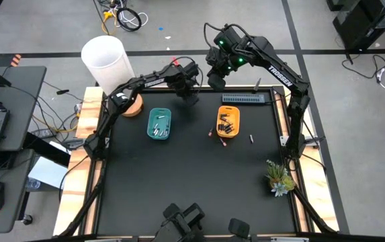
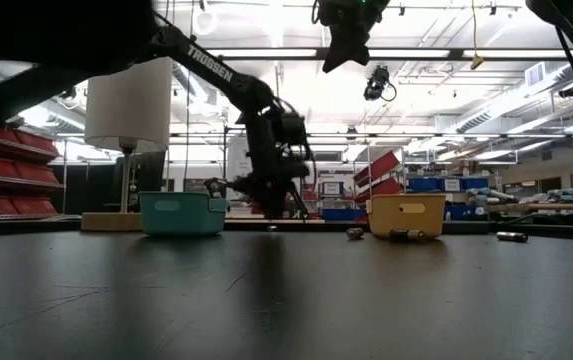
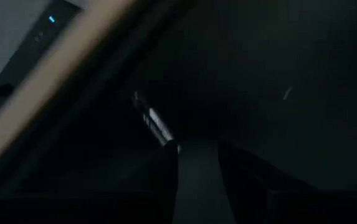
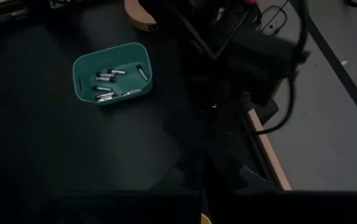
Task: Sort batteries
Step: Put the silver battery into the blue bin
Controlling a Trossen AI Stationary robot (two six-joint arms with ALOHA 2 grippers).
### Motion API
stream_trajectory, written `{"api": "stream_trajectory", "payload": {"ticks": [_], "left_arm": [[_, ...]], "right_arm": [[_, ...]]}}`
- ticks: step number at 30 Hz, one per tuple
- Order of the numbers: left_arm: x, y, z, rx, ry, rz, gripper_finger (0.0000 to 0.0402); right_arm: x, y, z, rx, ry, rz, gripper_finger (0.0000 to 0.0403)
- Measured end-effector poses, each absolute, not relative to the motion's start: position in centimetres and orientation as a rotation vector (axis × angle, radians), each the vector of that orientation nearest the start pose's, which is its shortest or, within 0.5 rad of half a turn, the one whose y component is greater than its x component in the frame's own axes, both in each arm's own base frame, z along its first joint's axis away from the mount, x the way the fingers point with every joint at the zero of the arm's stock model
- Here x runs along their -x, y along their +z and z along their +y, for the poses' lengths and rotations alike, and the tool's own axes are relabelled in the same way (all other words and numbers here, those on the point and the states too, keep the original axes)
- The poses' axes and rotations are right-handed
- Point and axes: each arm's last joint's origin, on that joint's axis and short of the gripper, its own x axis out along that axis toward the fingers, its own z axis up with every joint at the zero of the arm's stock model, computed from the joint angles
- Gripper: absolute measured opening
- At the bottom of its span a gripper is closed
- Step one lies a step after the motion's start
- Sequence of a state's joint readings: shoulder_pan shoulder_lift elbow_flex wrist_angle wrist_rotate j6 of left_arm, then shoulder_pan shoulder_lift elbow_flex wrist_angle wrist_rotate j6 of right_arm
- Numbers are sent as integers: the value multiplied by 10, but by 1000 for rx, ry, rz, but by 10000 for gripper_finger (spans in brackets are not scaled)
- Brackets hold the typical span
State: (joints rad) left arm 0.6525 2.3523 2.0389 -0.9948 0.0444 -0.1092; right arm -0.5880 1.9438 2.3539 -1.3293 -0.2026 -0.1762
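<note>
A teal tray [image 1: 159, 124] holds several whitish batteries [image 4: 106, 84]. A yellow tray [image 1: 228, 121] holds dark batteries, and three loose ones lie near it [image 1: 250, 139] [image 1: 210, 133] [image 1: 224, 143]. My left gripper [image 1: 189, 93] [image 2: 277, 208] is open and low over the mat, near the far edge between the trays. A silver battery [image 3: 156, 123] lies on the mat just ahead of one of its fingertips [image 3: 167, 155]. My right gripper [image 1: 216, 78] [image 2: 344, 45] hangs high above the far edge, behind the yellow tray. My left gripper comes slanting down from the table's left. One fingertip [image 3: 169, 151] stands at the silver battery's near end [image 3: 173, 144]; I cannot tell whether it touches. The battery lies flat on the mat, outside the gap between the fingers.
A white cylinder [image 1: 105, 57] and a round wooden base [image 1: 133, 106] stand at the far left corner. A grey strip [image 1: 246, 99] lies along the far edge, and a small plant [image 1: 279, 178] stands by the right edge. The near half of the black mat [image 1: 179, 181] is bare.
</note>
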Motion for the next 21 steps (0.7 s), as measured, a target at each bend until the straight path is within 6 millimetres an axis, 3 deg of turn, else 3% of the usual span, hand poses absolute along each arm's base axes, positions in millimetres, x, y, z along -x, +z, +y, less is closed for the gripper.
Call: {"api": "stream_trajectory", "payload": {"ticks": [3, 9, 15, 21], "left_arm": [[-387, 189, 295, 598, 651, 1159, 129], [-387, 190, 298, 573, 766, 1140, 148], [-385, 180, 305, 610, 795, 1144, 186], [-386, 156, 308, 676, 785, 1186, 197]], "right_arm": [[-316, 426, -203, -198, -284, 874, 20], [-316, 426, -204, -202, -288, 865, 19], [-317, 426, -203, -204, -279, 863, 11], [-318, 426, -200, -202, -273, 863, 19]]}}
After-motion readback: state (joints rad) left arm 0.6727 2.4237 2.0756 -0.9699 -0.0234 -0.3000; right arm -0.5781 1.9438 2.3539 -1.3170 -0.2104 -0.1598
